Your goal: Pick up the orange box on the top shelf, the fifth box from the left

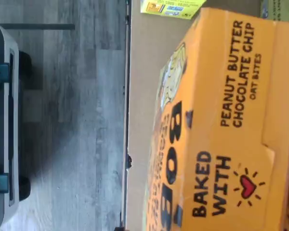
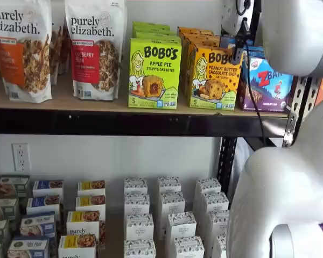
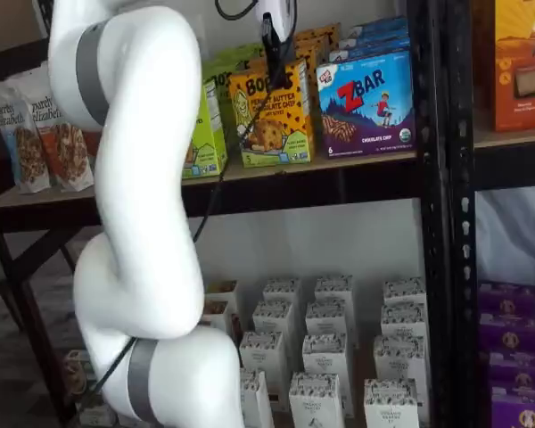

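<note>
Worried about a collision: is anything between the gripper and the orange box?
Nothing visible. The gripper hangs right over the front orange box, with the green box and ZBar box only beside it.

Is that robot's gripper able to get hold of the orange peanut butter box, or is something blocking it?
Probably yes. The gripper hangs right above the front orange box on the top shelf, and nothing lies between them. The apple pie box and ZBar box stand close beside it.
</note>
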